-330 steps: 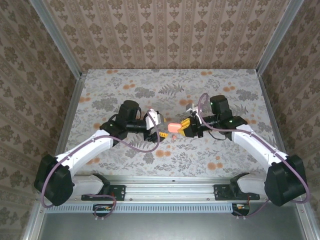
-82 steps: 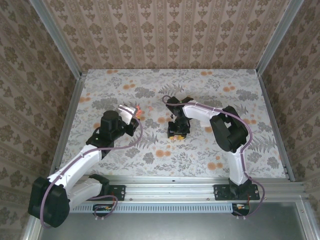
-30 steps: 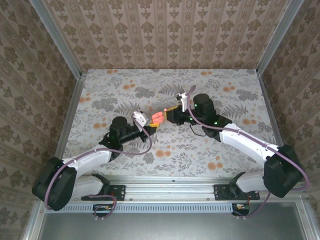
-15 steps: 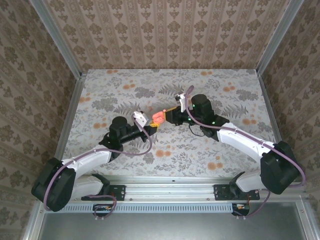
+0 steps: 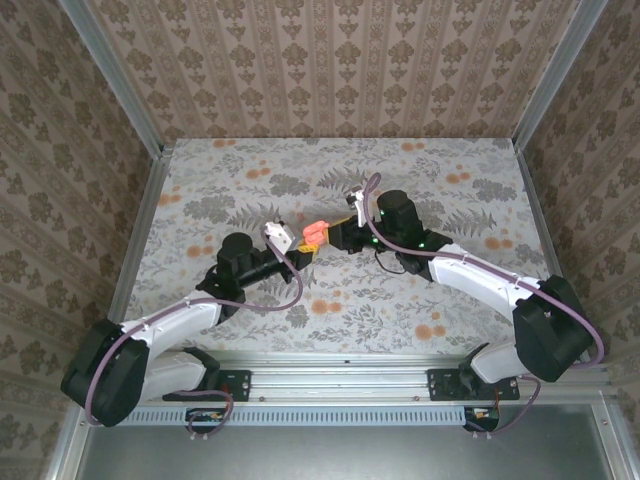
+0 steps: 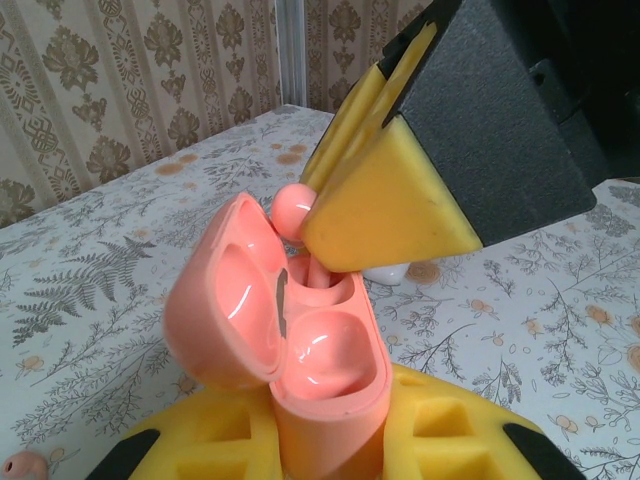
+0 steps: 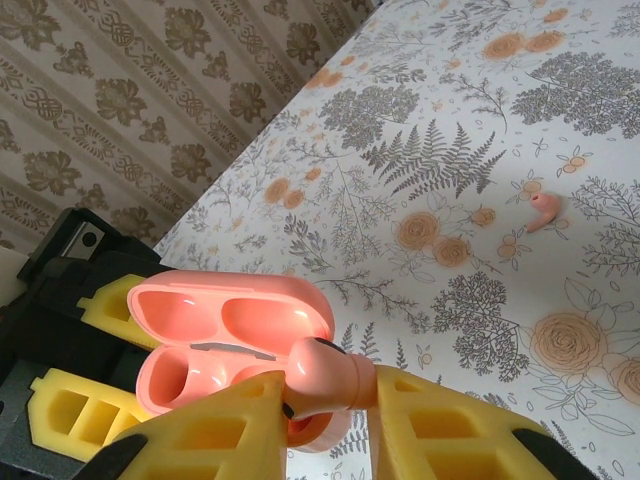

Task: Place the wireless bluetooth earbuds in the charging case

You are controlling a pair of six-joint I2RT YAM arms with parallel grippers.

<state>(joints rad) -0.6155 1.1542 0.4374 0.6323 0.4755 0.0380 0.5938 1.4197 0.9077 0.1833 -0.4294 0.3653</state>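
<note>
**A:** Item one, and its location?

**B:** Coral-pink plastic earbud [image 7: 325, 378], small, with a round head and a short stem. It is pinched between the yellow pads of the right end effector [image 7: 325, 400], which is closed on it. It sits at the mouth of the case. In the left wrist view its head [image 6: 293, 208] stands just above the rim and its stem reaches down into the body. I cannot tell whether it is seated.

**A:** Item two?

**B:** Coral-pink rounded charging case [image 6: 300, 330], glossy, with the hinged lid swung open. It stands upright, raised off the surface. The left end effector [image 6: 325, 430] is clamped around its lower body, with yellow pads on both sides.

**A:** Where do the arms stand?

**B:** From above, the two end effectors meet tip to tip near the middle. The left [image 5: 300, 255] comes in from the near left and the right [image 5: 325, 237] from the right, with the case [image 5: 314, 232] between them.

**A:** Any loose stock?

**B:** Second coral-pink earbud [image 7: 541, 210], lying alone on the floral-patterned worktop [image 5: 420, 170], well apart from the case.

**A:** Surroundings?

**B:** Patterned walls [image 5: 330, 60] on three sides.
</note>
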